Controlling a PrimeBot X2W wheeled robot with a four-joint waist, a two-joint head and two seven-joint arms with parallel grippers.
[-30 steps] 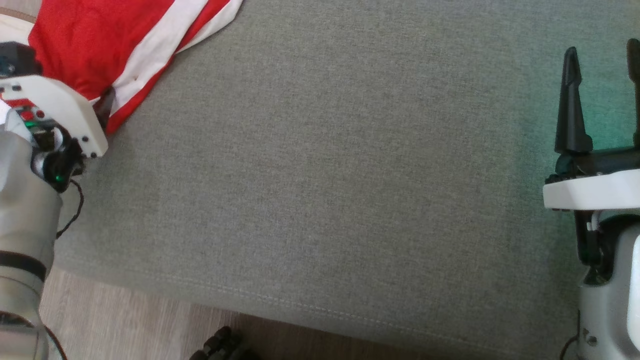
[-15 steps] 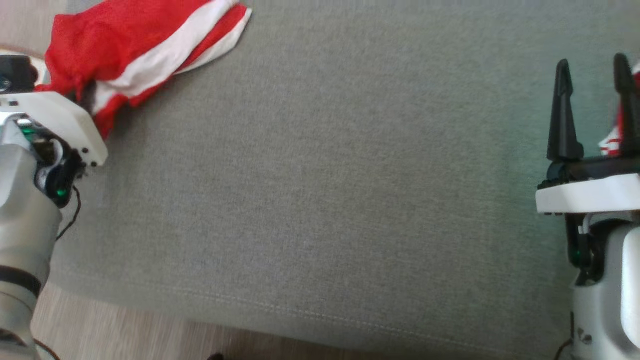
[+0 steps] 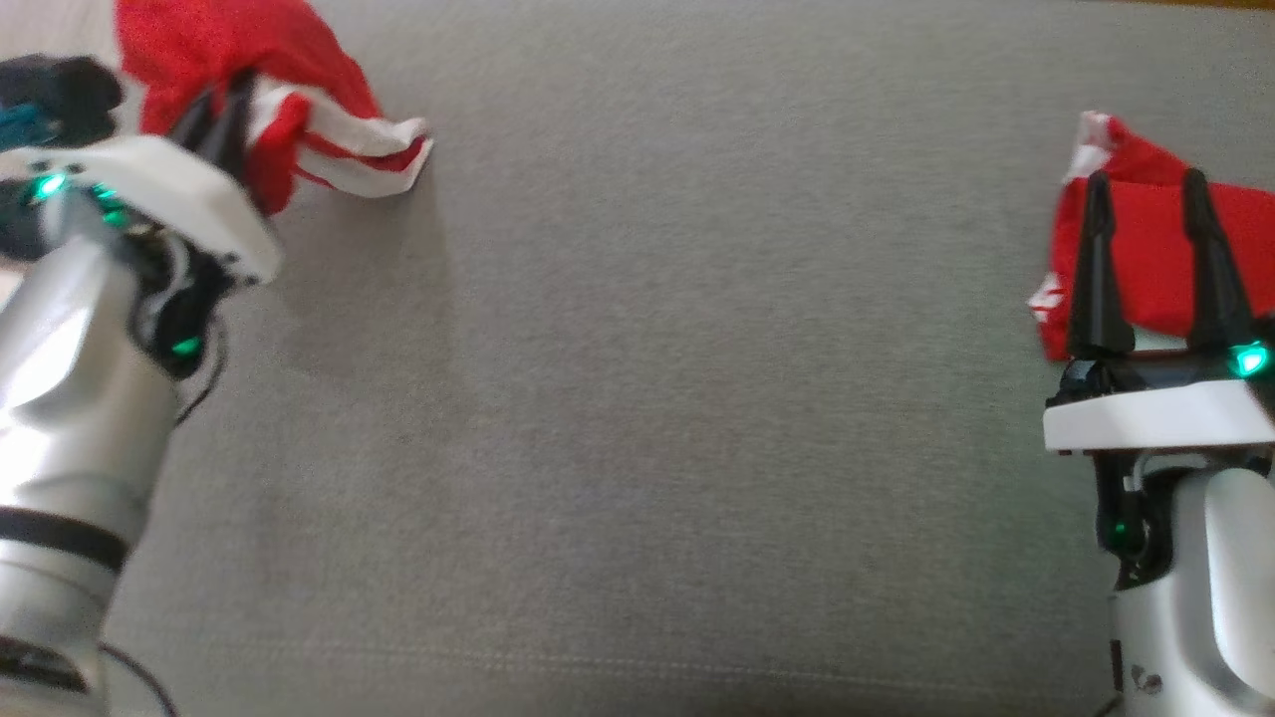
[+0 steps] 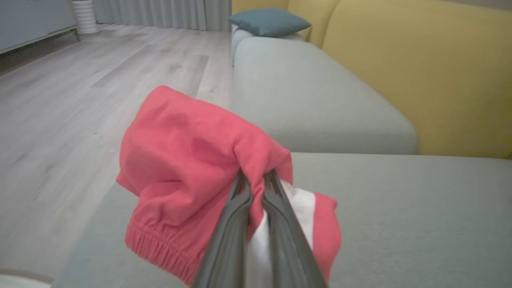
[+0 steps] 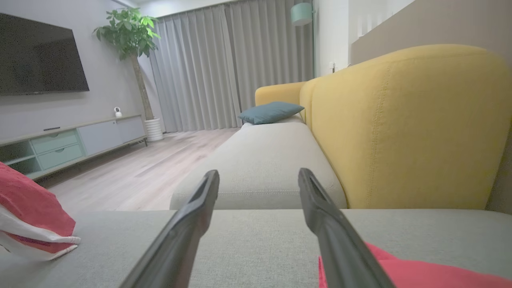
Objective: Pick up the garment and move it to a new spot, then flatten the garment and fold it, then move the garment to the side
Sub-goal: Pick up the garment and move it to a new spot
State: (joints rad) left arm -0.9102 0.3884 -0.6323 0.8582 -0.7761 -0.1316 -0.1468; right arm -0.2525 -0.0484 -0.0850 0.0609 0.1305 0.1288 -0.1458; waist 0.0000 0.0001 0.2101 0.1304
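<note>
Gripping a bunched fold of the red garment (image 3: pixel 289 60), white-striped: left pincer (image 3: pixel 224 95), clamped nearly shut on the cloth, at the far left end of the grey sofa seat (image 3: pixel 637 398). Cloth gathered around the fingers, lower white edge at or just above the cushion; contact not certain. Probable reason for the hold: lifting and carrying to a new spot, opening step of the task; flattening and folding not yet begun.

Right pincer (image 3: pixel 1144 184): spread wide, holding nothing, low at the right end of the seat, seemingly kept in reserve. Second red cloth (image 3: pixel 1146 259) lying beyond its fingers, apparently untouched.

Head view: both cloths at once, well apart across the seat. Left wrist view: pinch close up, elastic waistband (image 4: pixel 160 248) drooping below the fold, wooden floor (image 4: pixel 60 120) past the seat edge. Right wrist view: open gap between fingers plain, yellow backrest (image 5: pixel 400 120) and blue pillow (image 5: pixel 270 112) behind.
</note>
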